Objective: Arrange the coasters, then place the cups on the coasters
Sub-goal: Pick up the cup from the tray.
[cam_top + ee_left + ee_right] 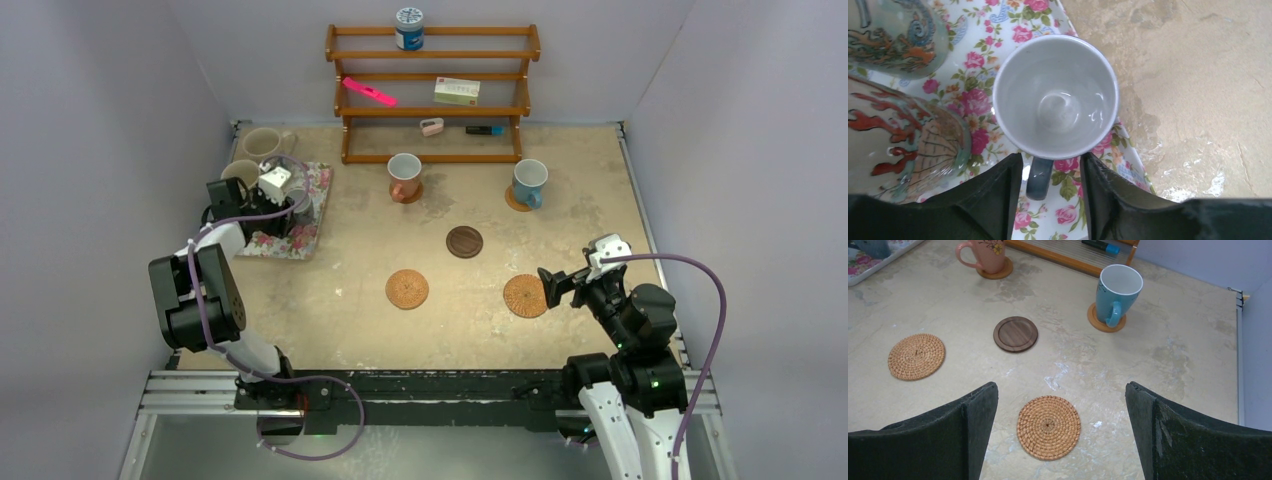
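A small grey-blue cup (1055, 95) stands on the floral mat (983, 60). My left gripper (1050, 170) is open, one finger on each side of the cup's handle (1039, 177), with a gap on both sides. Two cream cups (262, 143) (240, 172) sit at the mat's far left. A pinkish cup (404, 172) and a blue cup (530, 180) each stand on a coaster. Two woven coasters (407, 289) (525, 296) and a dark brown coaster (464, 241) lie bare. My right gripper (1062, 389) hangs open above the right woven coaster (1048, 427).
A wooden shelf rack (432, 95) stands at the back with a blue-and-white canister (409, 28) on top and small items on its shelves. Grey walls close in the table on the left, right and back.
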`<state>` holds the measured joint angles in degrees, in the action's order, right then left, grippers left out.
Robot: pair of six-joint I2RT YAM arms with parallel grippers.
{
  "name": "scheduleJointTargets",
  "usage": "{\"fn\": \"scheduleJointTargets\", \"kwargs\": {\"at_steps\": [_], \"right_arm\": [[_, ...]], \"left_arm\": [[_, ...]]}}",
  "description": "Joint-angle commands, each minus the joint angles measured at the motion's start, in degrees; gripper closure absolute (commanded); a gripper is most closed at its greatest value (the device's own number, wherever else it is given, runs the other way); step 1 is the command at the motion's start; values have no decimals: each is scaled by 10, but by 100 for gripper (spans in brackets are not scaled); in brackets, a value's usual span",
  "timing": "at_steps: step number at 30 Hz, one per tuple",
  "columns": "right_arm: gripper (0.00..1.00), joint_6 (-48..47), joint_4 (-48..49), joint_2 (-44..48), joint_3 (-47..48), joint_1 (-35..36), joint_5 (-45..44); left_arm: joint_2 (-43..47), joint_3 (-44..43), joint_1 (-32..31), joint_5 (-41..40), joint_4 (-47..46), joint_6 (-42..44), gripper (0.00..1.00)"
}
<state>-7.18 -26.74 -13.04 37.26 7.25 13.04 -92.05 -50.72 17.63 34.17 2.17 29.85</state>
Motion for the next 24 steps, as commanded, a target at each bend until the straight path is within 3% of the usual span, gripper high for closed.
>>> {"fn": "scheduleJointTargets", "kwargs": {"at_steps": [1,10,17,22,24], "right_arm": [[1,-7,6,3,1,3,8],[1,-7,6,3,0,3,9],[1,-7,5,4,0,3,10],[1,-8,5,3,0,3,10],[1,-8,4,5,0,3,10]], "left_arm": [[-8,-17,6,52,15,35,57],[-19,-18,8,54,15,35,66],[-20,-16,10,53,4,29,78],[-17,-16,14,56,1,26,97],[-16,-17,14,58,3,26,100]]}}
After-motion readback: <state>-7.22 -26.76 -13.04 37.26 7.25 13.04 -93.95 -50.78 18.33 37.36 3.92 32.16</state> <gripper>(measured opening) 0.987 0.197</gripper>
